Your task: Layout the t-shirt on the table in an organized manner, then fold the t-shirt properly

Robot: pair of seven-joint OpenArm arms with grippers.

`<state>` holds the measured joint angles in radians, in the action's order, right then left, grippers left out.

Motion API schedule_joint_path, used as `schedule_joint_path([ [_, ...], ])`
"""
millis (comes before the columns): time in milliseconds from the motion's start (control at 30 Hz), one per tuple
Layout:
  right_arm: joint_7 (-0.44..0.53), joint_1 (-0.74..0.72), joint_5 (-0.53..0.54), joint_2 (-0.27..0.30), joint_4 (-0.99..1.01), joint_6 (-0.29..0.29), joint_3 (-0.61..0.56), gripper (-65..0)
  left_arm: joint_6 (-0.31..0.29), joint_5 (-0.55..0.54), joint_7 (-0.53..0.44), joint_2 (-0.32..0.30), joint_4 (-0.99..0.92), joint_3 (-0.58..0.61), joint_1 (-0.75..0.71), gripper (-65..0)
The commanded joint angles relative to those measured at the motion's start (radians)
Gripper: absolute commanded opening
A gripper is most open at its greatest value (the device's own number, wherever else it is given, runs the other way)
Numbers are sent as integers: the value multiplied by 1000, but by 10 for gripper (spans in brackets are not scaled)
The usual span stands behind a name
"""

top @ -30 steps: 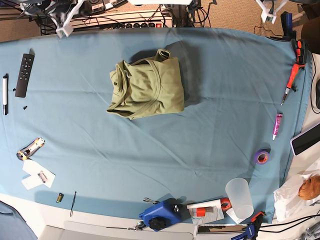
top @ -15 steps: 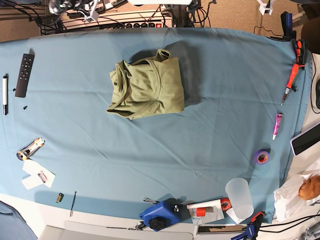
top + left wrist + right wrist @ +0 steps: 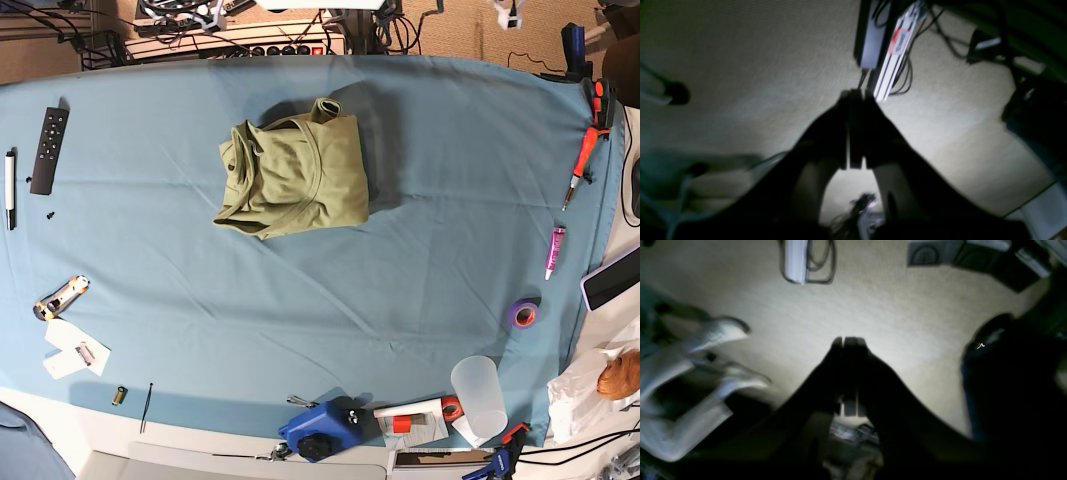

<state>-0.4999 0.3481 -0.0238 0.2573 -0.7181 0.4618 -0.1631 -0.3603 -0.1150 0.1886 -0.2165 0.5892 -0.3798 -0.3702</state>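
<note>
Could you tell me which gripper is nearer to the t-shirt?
Right. The right gripper hangs past the table's far edge, nearly behind the t-shirt; the left gripper, also past it, is farther sideways.

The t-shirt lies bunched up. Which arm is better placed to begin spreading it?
Probably the right. In the base view the right gripper sits past the table's far edge, nearer the t-shirt than the left gripper, far to the other side. Both are shut and must open first.

The base view is bright, evenly lit and sharp — the folded olive-green cotton t-shirt (image 3: 292, 177) throws a soft shadow toward the table's far edge. Both wrist views are dim, blurred, with black silhouettes.
</note>
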Motion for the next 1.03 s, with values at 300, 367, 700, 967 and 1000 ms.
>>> schedule_joint_path([
  [300,330,-52,-146,-24,190,-339,-99,-650,143,52,-191,18,-182,-2,77,-650],
  [367,336,-63,-153,-42,212,-367,-97,-650,135,52,-190,25,-182,-2,77,-650],
  [700,343,-85,-149,-65,215,-373,-97,-650,124,39,-189,25,-180,-2,74,-650],
  [967,335,-94,-149,-63,215,-372,-98,-650,124,-5,-179,45,-138,-2,73,-650],
  [1000,336,-97,-149,-63,215,-371,-98,-650,124,-5,-180,47,-133,-2,74,-650],
])
